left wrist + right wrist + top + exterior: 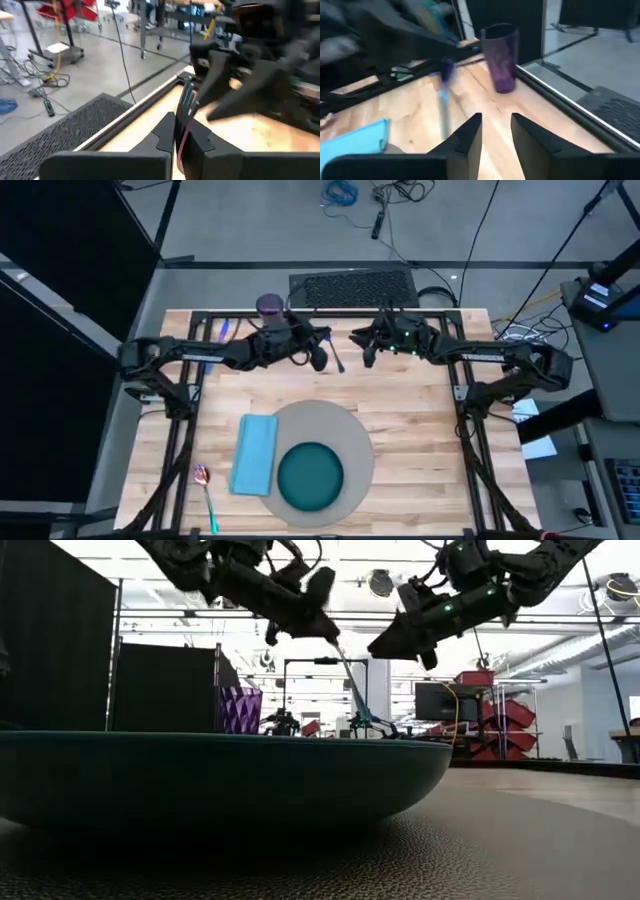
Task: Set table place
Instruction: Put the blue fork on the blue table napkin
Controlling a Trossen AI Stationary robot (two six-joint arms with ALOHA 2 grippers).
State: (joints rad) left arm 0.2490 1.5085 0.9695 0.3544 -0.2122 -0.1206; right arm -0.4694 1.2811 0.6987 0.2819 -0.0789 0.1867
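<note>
Hanging steeply from the left claw (320, 358), pinched at its upper end, a slim blue utensil (350, 680) points down-right above the pale wood tabletop's (410, 430) far middle. The right claw (366, 346), fingers spread, hovers just beside it.

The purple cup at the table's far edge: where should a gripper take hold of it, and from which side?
The purple cup stands upright with its mouth up near the far edge of the table, behind the left gripper. Its tall, slightly tapered wall suits a level side grasp around the middle. Coming from the table's centre looks best, since the frame rail runs close behind it.
</note>
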